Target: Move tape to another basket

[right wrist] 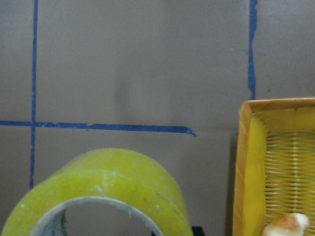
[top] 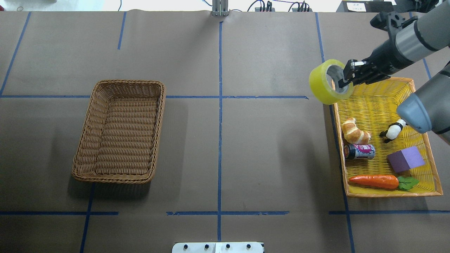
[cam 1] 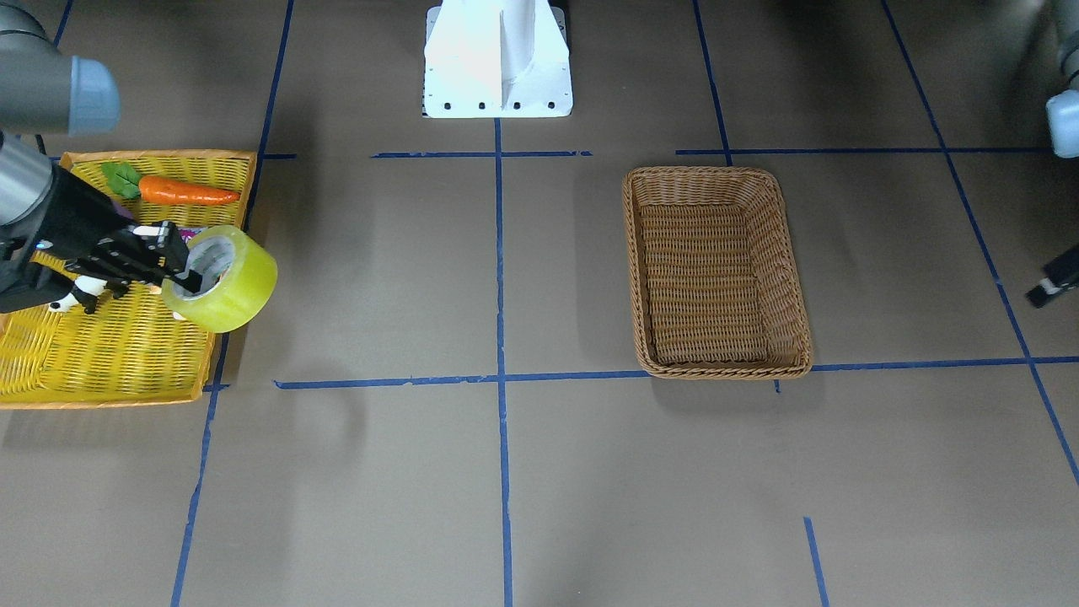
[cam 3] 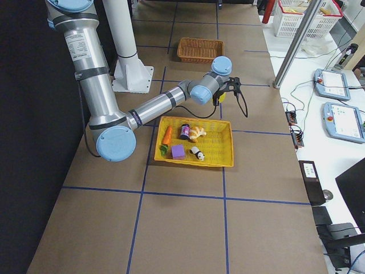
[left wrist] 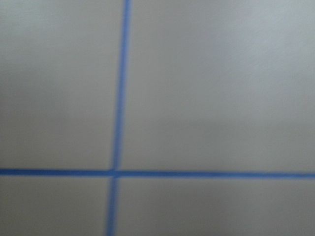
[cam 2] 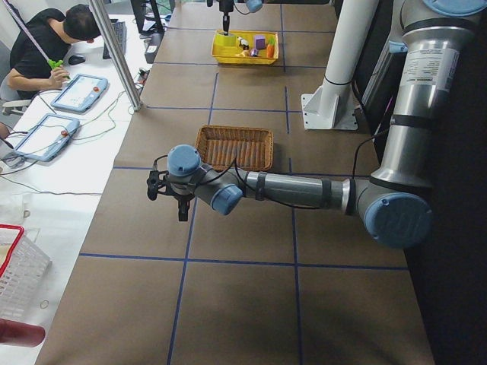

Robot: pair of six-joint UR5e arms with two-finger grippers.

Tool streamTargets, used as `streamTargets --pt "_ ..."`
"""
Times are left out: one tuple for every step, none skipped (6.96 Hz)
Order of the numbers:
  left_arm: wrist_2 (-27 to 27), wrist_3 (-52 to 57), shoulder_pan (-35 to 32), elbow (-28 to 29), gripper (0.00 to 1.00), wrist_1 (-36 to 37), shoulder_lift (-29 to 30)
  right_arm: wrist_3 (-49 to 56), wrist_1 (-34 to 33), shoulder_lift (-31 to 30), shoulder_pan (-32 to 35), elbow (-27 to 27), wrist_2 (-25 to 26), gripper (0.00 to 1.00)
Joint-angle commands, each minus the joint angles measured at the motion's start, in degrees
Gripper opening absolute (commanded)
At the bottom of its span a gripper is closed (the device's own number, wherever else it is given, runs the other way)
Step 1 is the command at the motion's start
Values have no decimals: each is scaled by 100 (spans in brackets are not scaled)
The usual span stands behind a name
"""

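Right gripper (top: 342, 84) is clamped on the wall of the tape (top: 318, 86), one finger inside the grey-white core and the other against the outer face. The roll is carried tilted and clear of any surface, at the table-centre edge of the yellow tray (top: 372, 105), near that tray's far corner. The carrot (top: 374, 181), croissant (top: 355, 131), can (top: 360, 151), purple block (top: 406, 159) and panda figure (top: 393, 130) lie in the tray. Assessment: pickup is complete and the lift-out is nearly done; the carry across the table and the release are outstanding. The basket (top: 160, 116) sits well apart on the opposite half with nothing in it. Left gripper (cam 2: 163, 186) hangs beyond the basket, apart from it; its fingers are wide apart.
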State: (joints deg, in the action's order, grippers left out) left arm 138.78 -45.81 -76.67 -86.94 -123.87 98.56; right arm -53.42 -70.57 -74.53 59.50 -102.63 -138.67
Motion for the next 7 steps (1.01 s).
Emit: streamTargets --pt "-9 -2406 826 -304 100 -716 591 -526 43 0 -288 -361 24 0" --pt "-61 -3068 1265 -498 100 -717 759 -1278 809 -8 -463 -346 24 0" --pt "-149 -3370 1582 -595 100 -726 892 -2295 1931 -26 -796 -197 241 0" --pt "-150 -3817 1716 -701 100 -761 1110 -3158 2890 -9 -1147 -83 722 0" --pt "-150 -4318 2048 -771 100 -1144 1226 -3653 3561 9 -1403 -30 1092 0" --pt "-159 -4940 2156 -763 100 -1992 1236 -4085 4038 18 -1571 -29 1340 0" --pt "-159 -5669 2157 -755 100 -2809 1236 -4394 4504 18 -1712 -29 1490 0"
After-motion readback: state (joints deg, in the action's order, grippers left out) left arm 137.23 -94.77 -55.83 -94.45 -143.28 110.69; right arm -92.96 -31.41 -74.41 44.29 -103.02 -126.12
